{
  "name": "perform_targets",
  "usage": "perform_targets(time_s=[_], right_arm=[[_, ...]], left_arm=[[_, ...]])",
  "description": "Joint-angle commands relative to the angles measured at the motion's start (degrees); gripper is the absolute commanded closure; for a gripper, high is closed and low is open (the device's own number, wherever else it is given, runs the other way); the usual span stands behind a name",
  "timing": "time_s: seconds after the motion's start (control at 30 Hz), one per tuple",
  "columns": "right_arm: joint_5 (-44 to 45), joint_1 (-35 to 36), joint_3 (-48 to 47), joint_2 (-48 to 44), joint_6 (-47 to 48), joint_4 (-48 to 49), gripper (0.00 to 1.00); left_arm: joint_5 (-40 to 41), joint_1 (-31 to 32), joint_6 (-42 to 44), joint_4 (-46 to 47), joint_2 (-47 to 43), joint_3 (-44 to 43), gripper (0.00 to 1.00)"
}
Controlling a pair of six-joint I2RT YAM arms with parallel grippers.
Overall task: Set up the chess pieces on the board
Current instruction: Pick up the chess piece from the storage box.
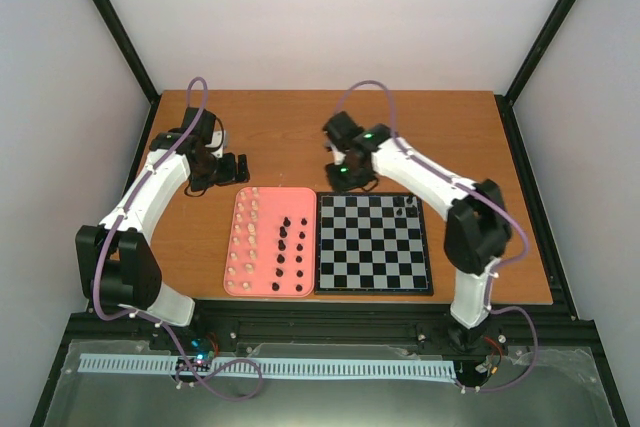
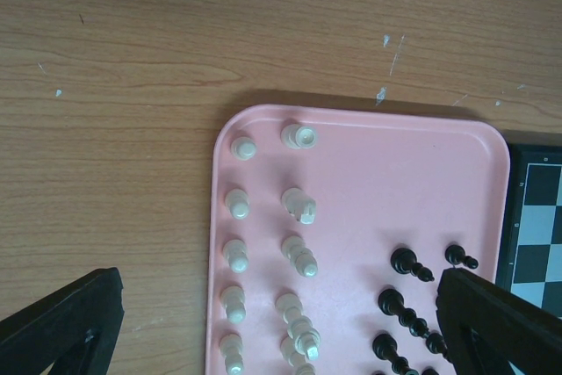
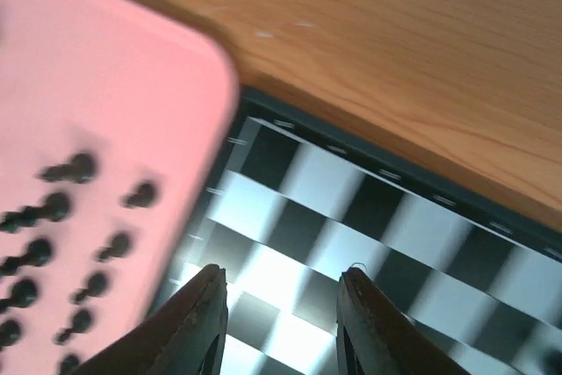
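We see a wooden table [image 1: 300, 137] with an orange-brown grain. A pink tray [image 1: 275, 197] with rounded corners and a low raised rim lies flat on it, toward the near edge and left of the middle. Up close, we notice small white specks [image 2: 385, 39] and faint scratches on the wood just beyond the tray's far edge. Plain white walls [image 1: 330, 17] close in the table, with black corner posts [image 1: 110, 17]. A white slotted strip [image 1: 300, 367] runs along the front.

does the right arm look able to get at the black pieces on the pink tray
Probably yes: the right gripper hovers open near the corner of the board beside the pink tray, nothing between it and the black pieces. They stand close together, so picking one looks fiddly.
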State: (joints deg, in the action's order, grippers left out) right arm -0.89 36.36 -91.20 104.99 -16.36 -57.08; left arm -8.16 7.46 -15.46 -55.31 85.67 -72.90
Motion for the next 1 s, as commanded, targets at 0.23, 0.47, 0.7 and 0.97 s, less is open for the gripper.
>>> perform_targets(time_s=[0.23, 0.47, 0.7, 0.97], right_arm=[[-9.7, 11.0, -14.3, 18.8, 2.2, -0.8, 0.65], [-10.5, 12.5, -15.9, 22.9, 3.3, -2.2, 0.66], [-9.6, 12.5, -16.5, 24.9, 3.0, -3.2, 0.67], [-8.5, 12.5, -17.3, 25.9, 2.8, -3.7, 0.76]], left_arm=[[0.3, 0.2, -0.6, 0.3, -1.0, -0.8, 0.0], [0.1, 0.2, -0.7, 0.6, -1.2, -0.5, 0.0], [0.2, 0.2, -0.6, 0.6, -1.5, -0.3, 0.0], [0.4, 0.2, -0.5, 0.6, -1.4, -0.3, 0.0]])
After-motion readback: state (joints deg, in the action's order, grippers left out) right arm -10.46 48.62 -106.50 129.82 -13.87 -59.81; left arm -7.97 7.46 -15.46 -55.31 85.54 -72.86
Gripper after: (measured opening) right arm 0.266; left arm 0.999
